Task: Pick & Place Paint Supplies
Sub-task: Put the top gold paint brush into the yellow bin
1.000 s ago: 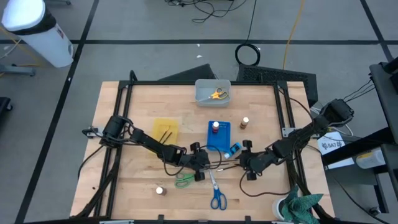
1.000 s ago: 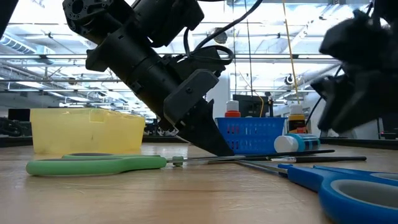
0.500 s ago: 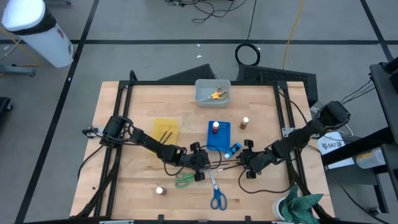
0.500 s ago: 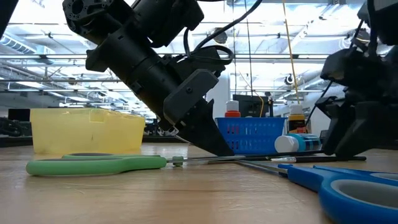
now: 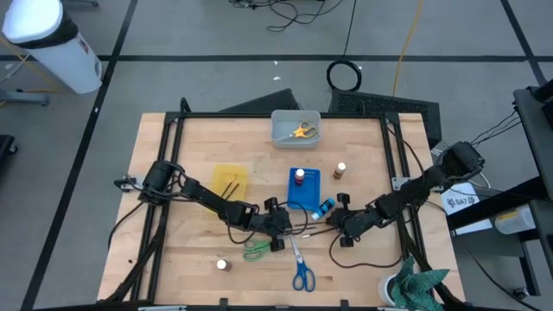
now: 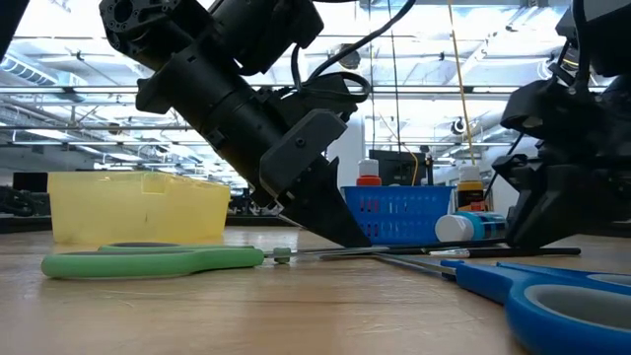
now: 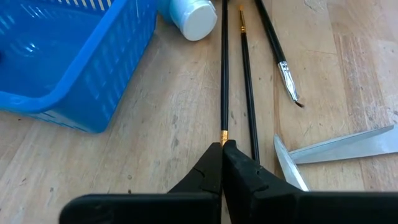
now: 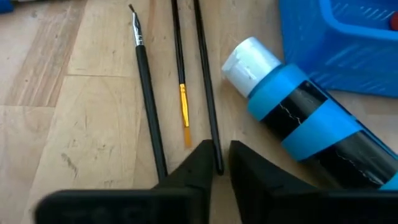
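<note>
step: lift brush [image 7: 224, 74] | left hand [image 7: 221, 147]: pinching brush end | right hand [image 8: 216, 155]: nearly pressed together around other end of same brush | tip: raise level, clear of blue tray [image 7: 56, 62]

High view straight down over whole bench [image 5: 173, 173], low view at bench-top level facing across past blue tray [image 6: 404, 215] into room, both wrist views close to the wood beside blue tray, all four share tray and thin brushes [image 7: 224, 68].
</note>
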### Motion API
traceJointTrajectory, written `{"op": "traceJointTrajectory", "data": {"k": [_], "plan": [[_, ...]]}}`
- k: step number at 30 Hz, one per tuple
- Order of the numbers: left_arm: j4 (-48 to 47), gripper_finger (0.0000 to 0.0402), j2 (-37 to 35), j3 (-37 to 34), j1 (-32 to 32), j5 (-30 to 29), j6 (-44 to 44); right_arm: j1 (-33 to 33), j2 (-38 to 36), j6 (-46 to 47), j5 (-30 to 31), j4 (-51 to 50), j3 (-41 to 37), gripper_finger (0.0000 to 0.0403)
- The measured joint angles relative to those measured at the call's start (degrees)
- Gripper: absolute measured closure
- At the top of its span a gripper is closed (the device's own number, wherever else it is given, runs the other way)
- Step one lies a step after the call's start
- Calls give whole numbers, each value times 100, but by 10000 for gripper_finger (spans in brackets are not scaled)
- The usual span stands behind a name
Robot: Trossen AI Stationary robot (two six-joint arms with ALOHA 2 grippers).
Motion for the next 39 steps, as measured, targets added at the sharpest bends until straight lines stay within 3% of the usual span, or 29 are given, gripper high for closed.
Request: {"op": "traceJointTrajectory", "data": {"k": [3, 10, 23, 28, 32, 39], "plan": [[2, 387, 0, 0, 0, -13, -4, -15, -7, -164, -195, 7, 0, 395], [59, 362, -214, -20, 7, 56, 319, -13, -64, -341, -127, 51, 0, 399], [644, 360, -1067, -15, -118, 79, 399, 30, -114, -827, -102, 96, 395, 401], [912, 355, -1054, -11, -90, 610, -10, 51, -114, -980, -83, 31, 598, 402], [1046, 318, -1060, -11, -140, 540, -46, 51, -114, -1116, -77, 32, 705, 402], [738, 210, -1036, -7, -210, 419, -1, 51, -114, -1127, 19, 42, 713, 402]]}}
